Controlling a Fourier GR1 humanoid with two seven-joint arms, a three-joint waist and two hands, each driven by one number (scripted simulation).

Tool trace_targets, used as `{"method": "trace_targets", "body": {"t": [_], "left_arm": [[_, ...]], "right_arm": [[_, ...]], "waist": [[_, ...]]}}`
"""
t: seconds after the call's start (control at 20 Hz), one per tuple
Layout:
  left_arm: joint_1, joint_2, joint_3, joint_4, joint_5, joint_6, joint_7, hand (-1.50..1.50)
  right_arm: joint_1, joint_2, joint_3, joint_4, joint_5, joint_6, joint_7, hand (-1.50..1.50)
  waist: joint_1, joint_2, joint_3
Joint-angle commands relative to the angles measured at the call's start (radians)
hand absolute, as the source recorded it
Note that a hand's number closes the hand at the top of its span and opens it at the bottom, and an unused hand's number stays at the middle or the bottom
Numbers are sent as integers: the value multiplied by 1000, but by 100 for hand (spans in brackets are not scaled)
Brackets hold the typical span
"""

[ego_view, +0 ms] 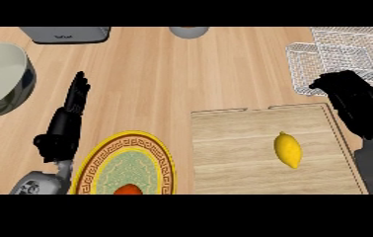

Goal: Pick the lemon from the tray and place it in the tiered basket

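1. While nothing touches it, the lemon (287,149) lies on the wooden tray (233,152), right of the tray's middle, its long axis running roughly up and down the view with a slight tilt.
2. The tray sits on the table (182,68) at the lower right of the view; its far edge shows two low raised lips.
3. Above the tray's upper right corner hangs the right robot hand (351,100), black, its fingers bent downward and holding nothing; it is apart from the lemon and overlaps the tray's right edge and the lower part of the wire basket.
4. The tiered basket (320,56), made of pale wire mesh, stands at the upper right of the table, just beyond the tray's far corner.
5. Left of the tray, a round plate (157,154) with a yellow patterned rim and a green centre lies nearly touching the tray's left edge; an orange-red thing (128,190) rests at its near side, partly cut off by the view's edge.
6. The left robot hand (64,127) shows at the lower left, fingers straight and pointing away, resting open beside the plate.
7. A large pale bowl (11,78) is at the left edge, a grey appliance (65,33) at the upper left, and a small grey round thing (189,31) at the top middle.
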Motion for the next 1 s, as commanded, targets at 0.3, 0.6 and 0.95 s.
{"method": "trace_targets", "body": {"t": [0.3,0.6,0.95], "left_arm": [[-31,-78,-82,-66,-32,28,107,0],[-60,-71,-52,11,-21,1,74,0],[-88,-95,-52,11,-25,25,118,0]], "right_arm": [[49,-225,-116,227,-379,703,121,-150],[-5,-477,-216,97,-86,804,94,-150],[-85,-615,-273,-283,209,784,93,-150]], "waist": [[25,-6,-3],[8,-7,-4],[-9,-17,-4]]}}
